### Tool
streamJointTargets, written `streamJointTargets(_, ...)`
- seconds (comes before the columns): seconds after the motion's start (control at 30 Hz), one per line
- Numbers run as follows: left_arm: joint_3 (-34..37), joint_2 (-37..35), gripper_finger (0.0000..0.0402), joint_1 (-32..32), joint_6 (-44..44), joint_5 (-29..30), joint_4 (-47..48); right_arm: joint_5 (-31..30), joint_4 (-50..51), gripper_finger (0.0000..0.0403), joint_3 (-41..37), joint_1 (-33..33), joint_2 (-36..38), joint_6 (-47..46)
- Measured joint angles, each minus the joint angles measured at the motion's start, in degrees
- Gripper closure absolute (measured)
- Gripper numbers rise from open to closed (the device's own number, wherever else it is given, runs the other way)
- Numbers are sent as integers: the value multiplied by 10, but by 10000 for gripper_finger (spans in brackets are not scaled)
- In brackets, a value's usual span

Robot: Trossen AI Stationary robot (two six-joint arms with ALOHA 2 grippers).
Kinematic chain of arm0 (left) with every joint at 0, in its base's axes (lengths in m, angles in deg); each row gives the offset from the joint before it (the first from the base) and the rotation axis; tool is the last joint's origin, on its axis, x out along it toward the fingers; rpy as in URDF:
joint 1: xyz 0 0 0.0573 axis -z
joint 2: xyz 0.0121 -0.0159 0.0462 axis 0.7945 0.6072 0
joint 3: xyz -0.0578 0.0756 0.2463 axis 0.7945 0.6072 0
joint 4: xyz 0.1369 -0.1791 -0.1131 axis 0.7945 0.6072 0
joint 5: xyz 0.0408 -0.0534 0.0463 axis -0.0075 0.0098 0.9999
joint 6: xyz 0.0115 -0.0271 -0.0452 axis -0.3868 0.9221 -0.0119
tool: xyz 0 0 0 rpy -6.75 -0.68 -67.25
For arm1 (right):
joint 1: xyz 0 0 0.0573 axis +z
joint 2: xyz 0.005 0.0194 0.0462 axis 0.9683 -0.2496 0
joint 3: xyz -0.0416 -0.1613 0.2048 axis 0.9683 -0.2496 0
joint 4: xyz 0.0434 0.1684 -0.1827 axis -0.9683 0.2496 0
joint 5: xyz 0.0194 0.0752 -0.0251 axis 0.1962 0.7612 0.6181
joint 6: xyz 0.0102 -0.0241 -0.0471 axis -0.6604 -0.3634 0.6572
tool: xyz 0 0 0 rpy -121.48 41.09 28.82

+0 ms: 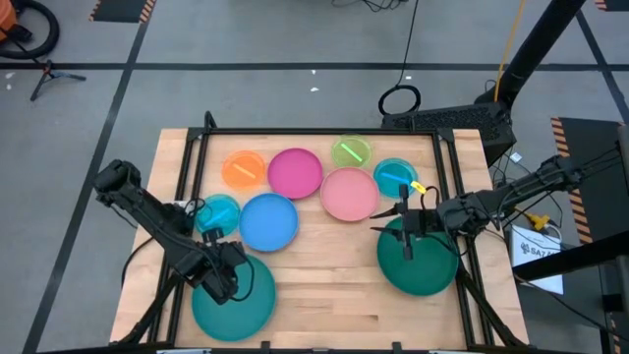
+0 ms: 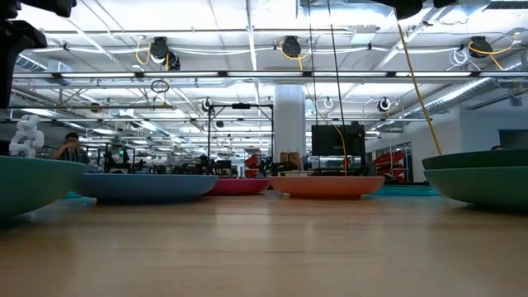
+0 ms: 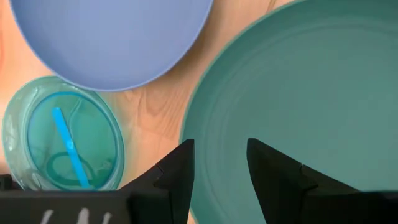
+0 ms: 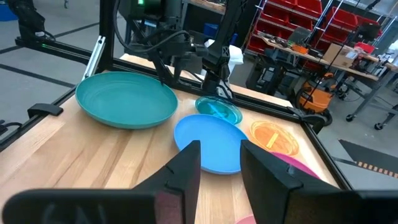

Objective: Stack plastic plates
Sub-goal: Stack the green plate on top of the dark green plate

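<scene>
Plastic plates lie on the wooden table. Along the far side are an orange (image 1: 243,169), a magenta (image 1: 295,172), a lime (image 1: 351,151), a small light blue (image 1: 395,177) and a pink one (image 1: 349,194). Nearer lie a blue plate (image 1: 268,220) and a small teal one (image 1: 216,211). A large teal plate (image 1: 241,300) rests near left. My left gripper (image 3: 219,168) points down, open, with both fingertips above that plate, just inside its rim (image 3: 189,134). A dark green plate (image 1: 423,265) rests near right. My right gripper (image 4: 221,165) hangs open and level above it, holding nothing.
A black frame (image 1: 314,131) borders the table's far and side edges. Bare wood (image 1: 329,285) lies between the two large plates. In the low view the dark green plate (image 2: 483,177) shows two rims, one above the other.
</scene>
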Motion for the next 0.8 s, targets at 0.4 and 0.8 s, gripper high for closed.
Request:
streamJointTargets(0.4, 53, 0, 248, 0, -15, 0, -36, 0, 0, 298, 0, 0, 0, 0)
streamJointTargets(0.8, 108, 0, 248, 0, -23, 6, -70, 0, 0, 298, 0, 0, 0, 0)
